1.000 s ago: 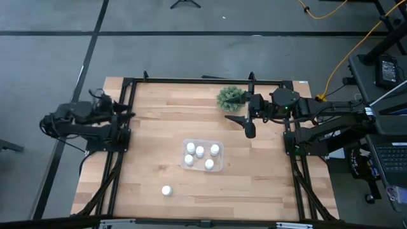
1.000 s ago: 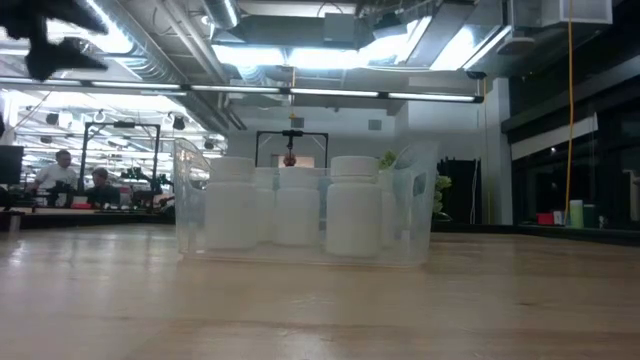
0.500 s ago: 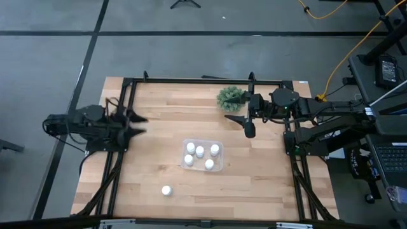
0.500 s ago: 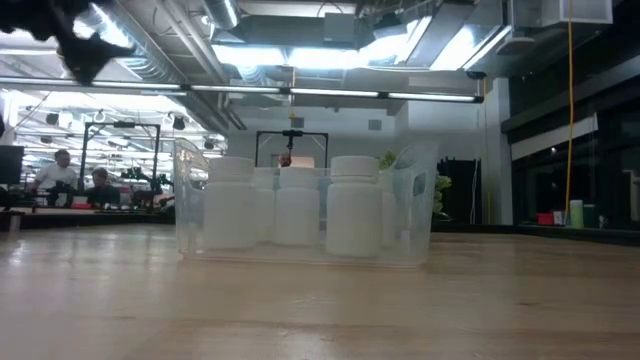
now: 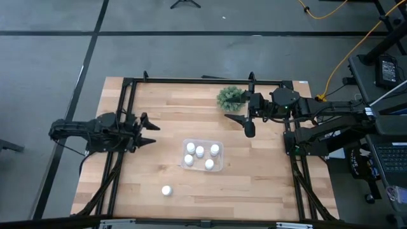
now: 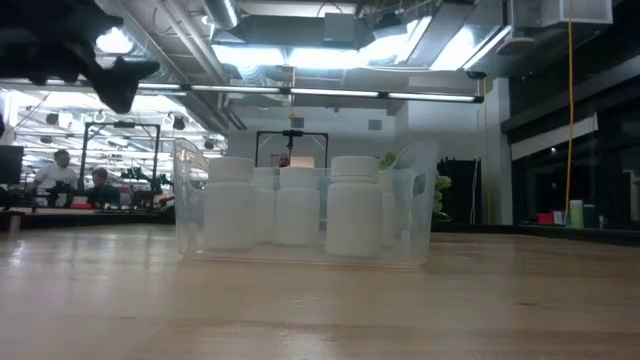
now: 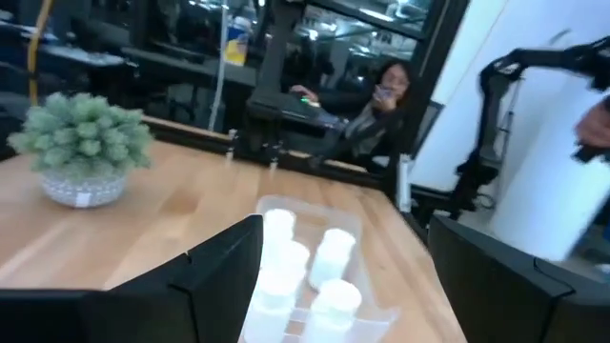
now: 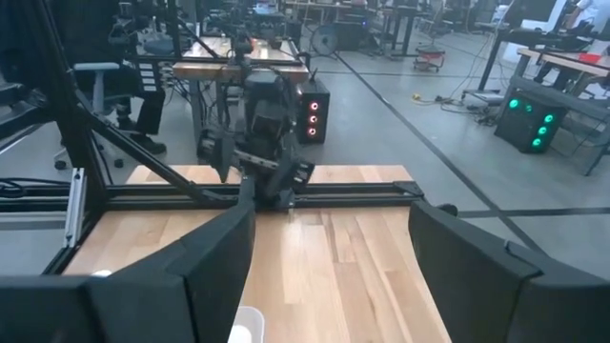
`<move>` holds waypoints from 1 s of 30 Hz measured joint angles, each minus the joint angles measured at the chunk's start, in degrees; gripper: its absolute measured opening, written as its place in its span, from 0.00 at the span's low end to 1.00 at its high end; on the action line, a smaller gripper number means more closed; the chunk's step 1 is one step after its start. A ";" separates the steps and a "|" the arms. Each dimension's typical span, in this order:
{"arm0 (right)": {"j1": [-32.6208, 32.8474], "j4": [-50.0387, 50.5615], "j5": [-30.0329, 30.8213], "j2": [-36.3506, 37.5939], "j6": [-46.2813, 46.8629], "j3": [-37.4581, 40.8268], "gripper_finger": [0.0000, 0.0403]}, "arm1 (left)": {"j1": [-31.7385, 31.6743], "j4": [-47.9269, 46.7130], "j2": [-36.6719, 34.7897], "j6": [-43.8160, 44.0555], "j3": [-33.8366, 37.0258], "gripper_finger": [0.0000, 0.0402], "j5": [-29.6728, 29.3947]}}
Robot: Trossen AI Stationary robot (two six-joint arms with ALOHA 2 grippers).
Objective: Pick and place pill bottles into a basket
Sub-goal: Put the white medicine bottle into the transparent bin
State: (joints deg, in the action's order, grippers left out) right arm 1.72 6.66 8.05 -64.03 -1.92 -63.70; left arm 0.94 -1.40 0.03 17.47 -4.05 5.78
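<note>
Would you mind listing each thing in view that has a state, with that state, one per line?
Left gripper: open, empty, above the table left of the basket.
Right gripper: open, empty, near the plant.
Basket: flat on the table, holding five bottles.
Bottles in basket: upright, capped.
Loose bottle: upright on the table, outside the basket.
Plant: upright by the table's far edge.

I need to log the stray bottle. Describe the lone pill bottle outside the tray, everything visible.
The lone pill bottle shows from above as a small round white cap, so it seems to stand upright on the wooden table. It sits near the table's front edge, apart from the clear basket, which holds five bottles. Nothing touches it; both grippers are far off. Its body and label cannot be seen.
</note>
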 joint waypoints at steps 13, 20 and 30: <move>0.04 1.26 -0.07 0.00 -0.06 0.00 0.69 | -6.23 2.11 0.92 -2.28 3.56 0.72 -5.59; 0.07 2.10 -0.11 0.00 0.20 0.00 0.69 | -6.15 2.68 3.28 -1.02 3.58 0.72 -2.66; 0.07 2.25 -0.11 0.00 0.16 0.00 0.69 | -2.90 3.12 3.80 -5.01 3.58 0.72 -1.02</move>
State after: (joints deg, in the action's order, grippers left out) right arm 1.78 8.91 7.94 -64.03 -1.76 -63.70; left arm -1.96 1.72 3.84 12.46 -0.47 4.76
